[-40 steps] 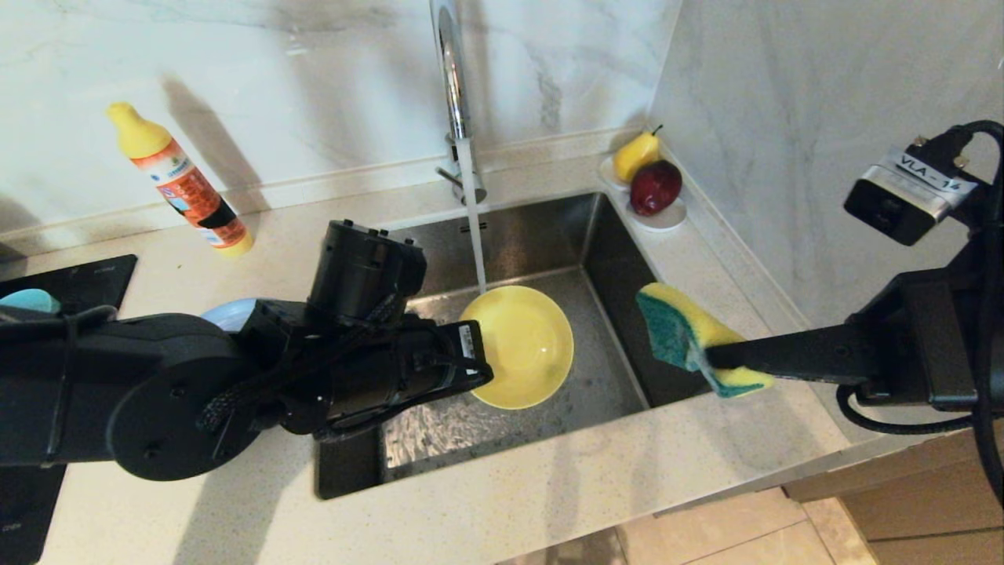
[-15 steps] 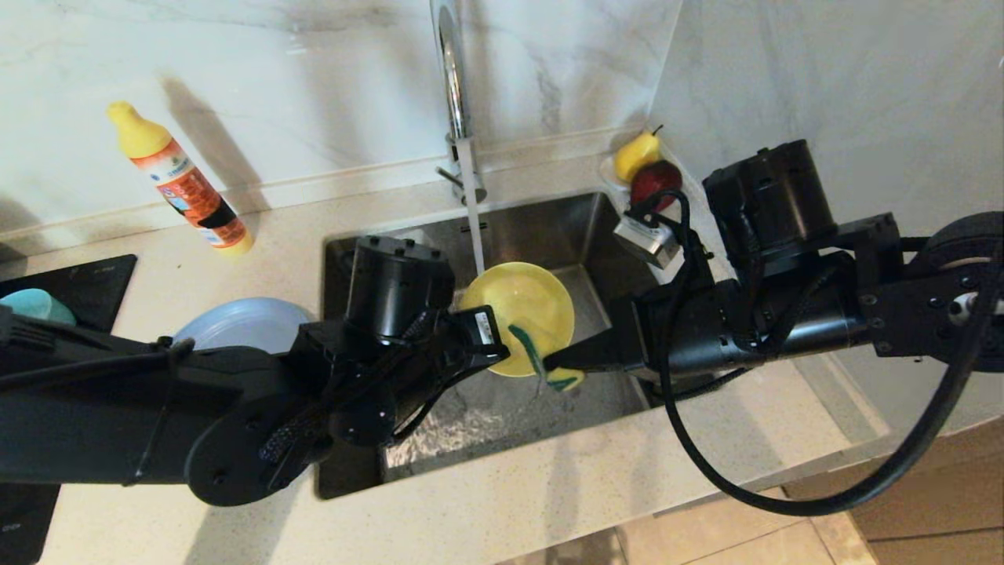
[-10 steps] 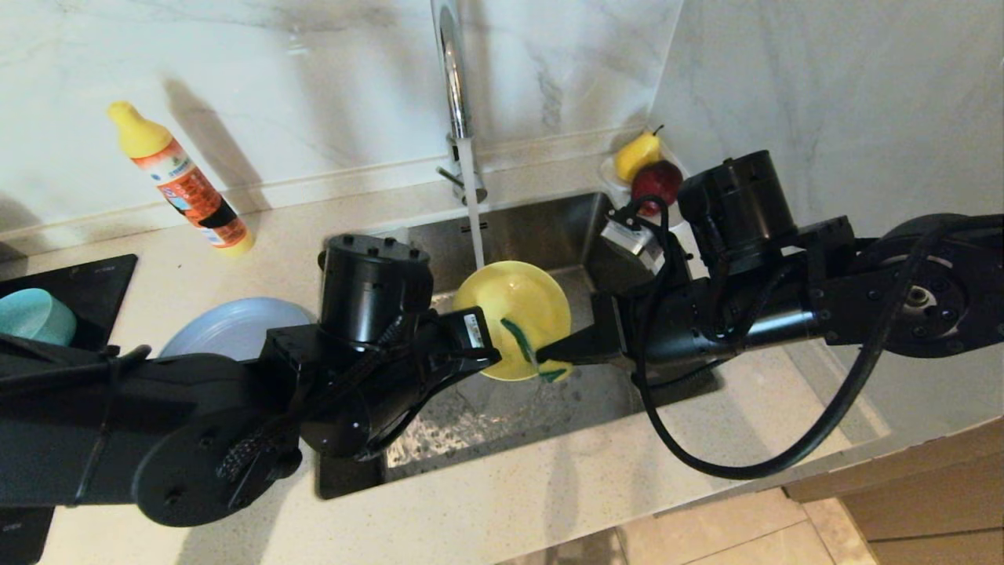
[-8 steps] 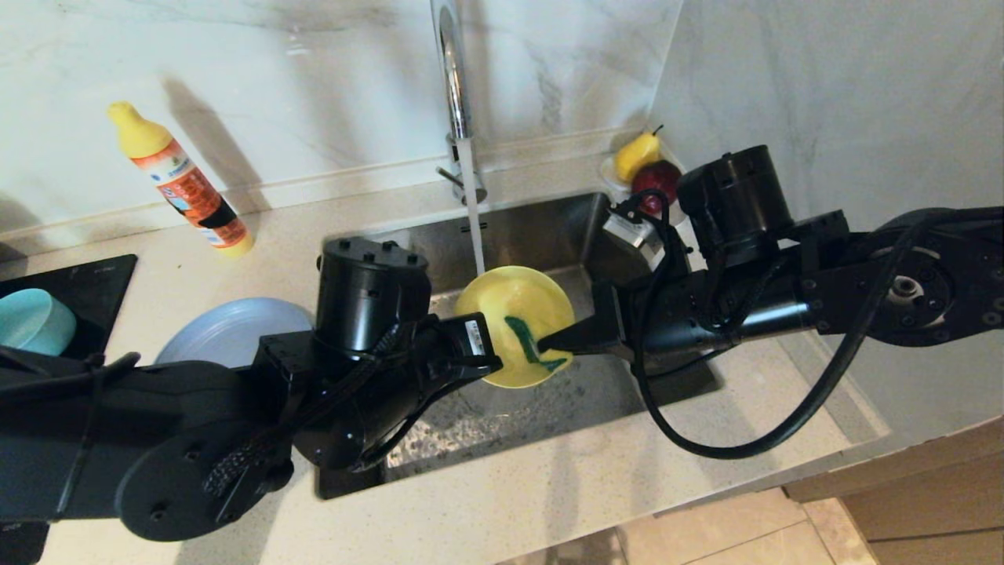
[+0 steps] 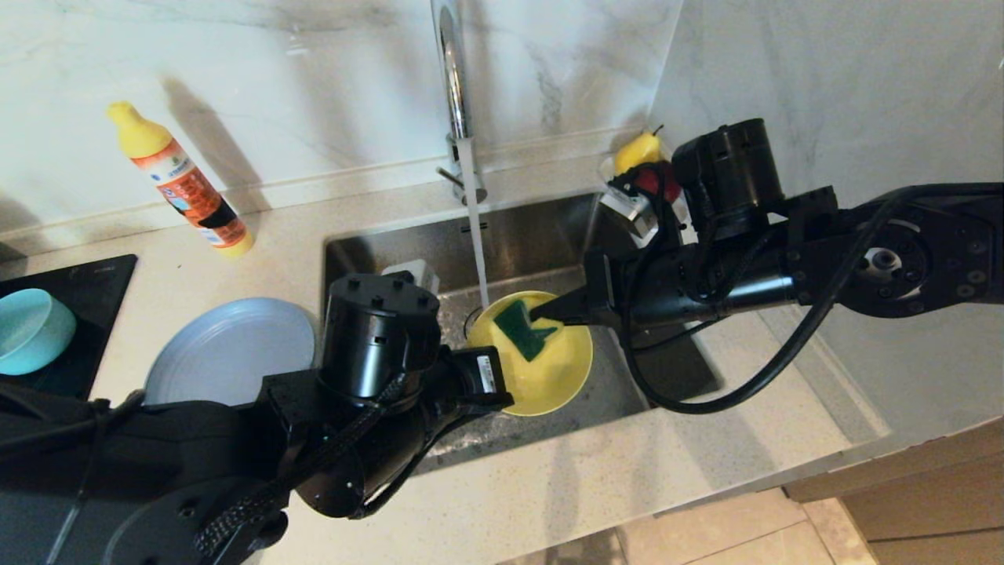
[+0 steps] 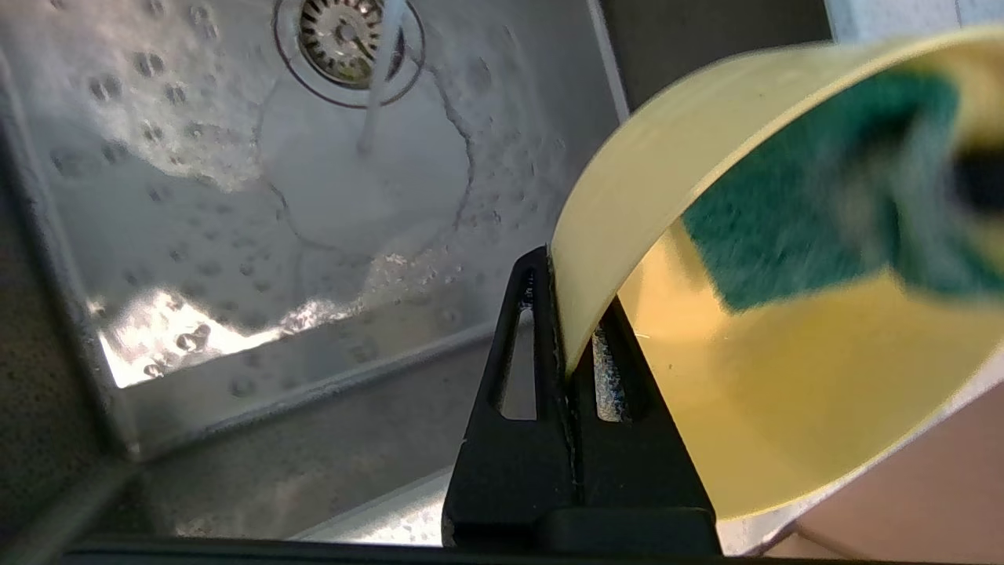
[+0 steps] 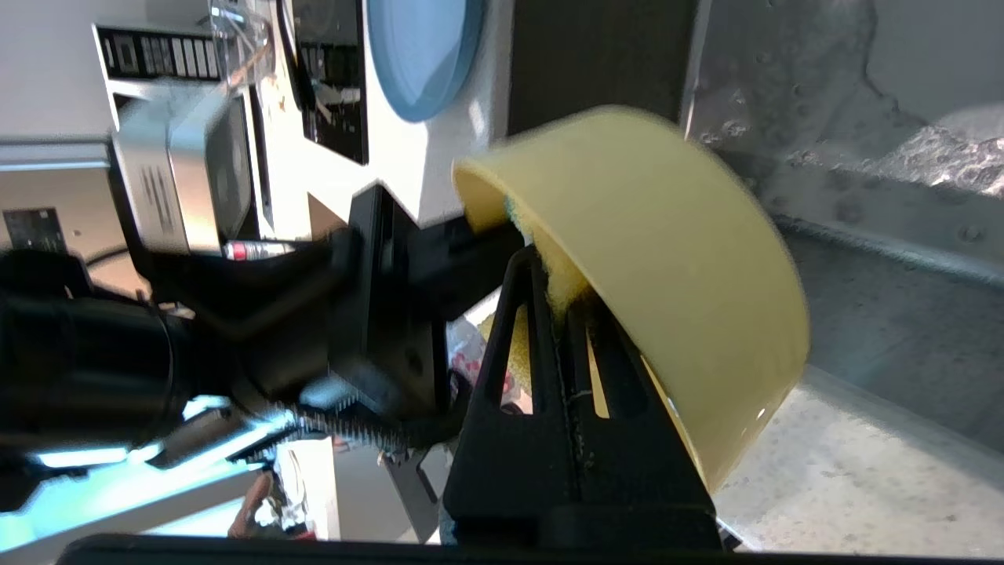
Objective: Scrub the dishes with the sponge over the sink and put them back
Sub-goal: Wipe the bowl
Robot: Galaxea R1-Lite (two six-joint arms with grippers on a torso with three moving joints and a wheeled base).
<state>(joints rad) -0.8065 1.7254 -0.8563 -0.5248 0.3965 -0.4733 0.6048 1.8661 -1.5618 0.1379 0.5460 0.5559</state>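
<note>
My right gripper (image 5: 541,312) is clamped shut on the sponge (image 5: 524,329), green scouring face up in the head view, and it presses the sponge inside the yellow bowl (image 5: 549,369). From this claw the bowl's open hollow lies toward 7 o'clock in the head view; the sponge's long axis runs roughly from 11 to 5 o'clock across the upper half of the bowl's inside.

My left gripper (image 6: 571,369) is closed tight on the bowl's rim, one finger inside and one outside, as the left wrist view shows. In the head view it holds the bowl from 9 o'clock, tilted, over the sink (image 5: 369,243).

The water stream (image 5: 477,251) from the tap (image 5: 451,71) falls just past the bowl's rim at 11 o'clock. I judge the next scrubbing stroke depends on this: the sponge must sweep toward 5 o'clock, down the bowl's inner wall, away from my right arm and across from the left claw's hold.

Outward from the sink: the grey-blue plate (image 5: 231,349) lies on the counter at 9 o'clock, the teal bowl (image 5: 31,329) beyond it, both apparently awaiting their turn or already returned; I cannot tell which.
</note>
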